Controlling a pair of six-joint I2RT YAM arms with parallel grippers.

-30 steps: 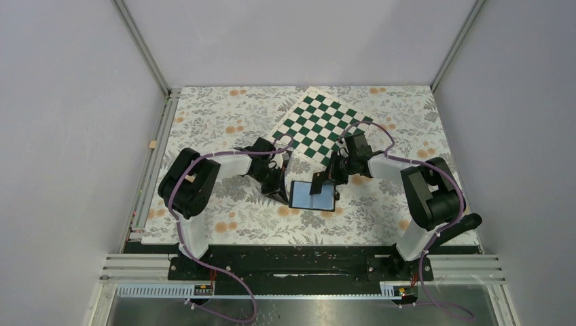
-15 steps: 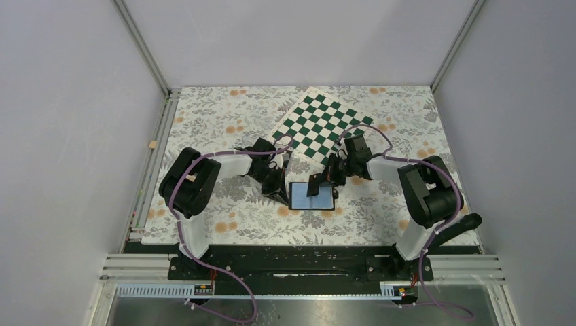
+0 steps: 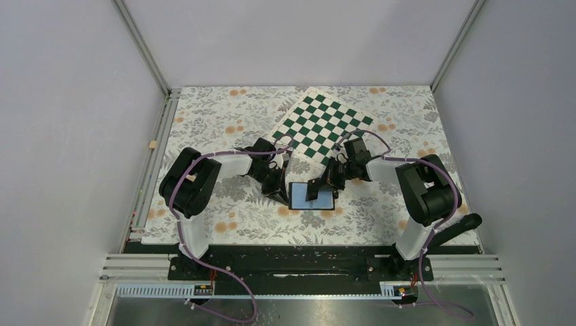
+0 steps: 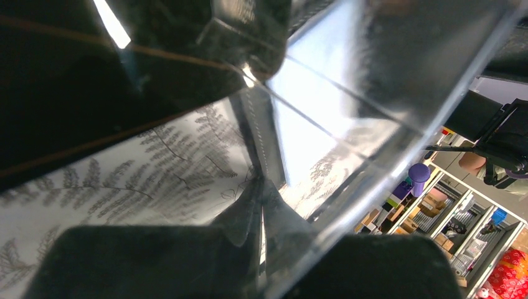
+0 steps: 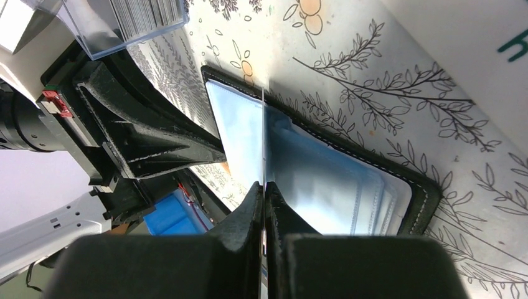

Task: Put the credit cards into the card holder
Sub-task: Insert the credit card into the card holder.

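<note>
Light, stiff and likely slick, the credit card stands edge-on over the open card holder on the floral surface, pinched by its near edge in the clenched right tool; whether the left tool grips anything, I cannot tell.

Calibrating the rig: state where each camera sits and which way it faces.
Top external: above and behind the arms, looking down on the flowered tablecloth; both arms and bases show.
Left wrist: on the left arm, close against a clear plastic box; the left gripper shows at the bottom.
Right wrist: on the right arm, looking along the right gripper, which pinches a thin dark card edge-on over the open black bifold card holder.
Shared: top external and right wrist both show that card holder.
</note>
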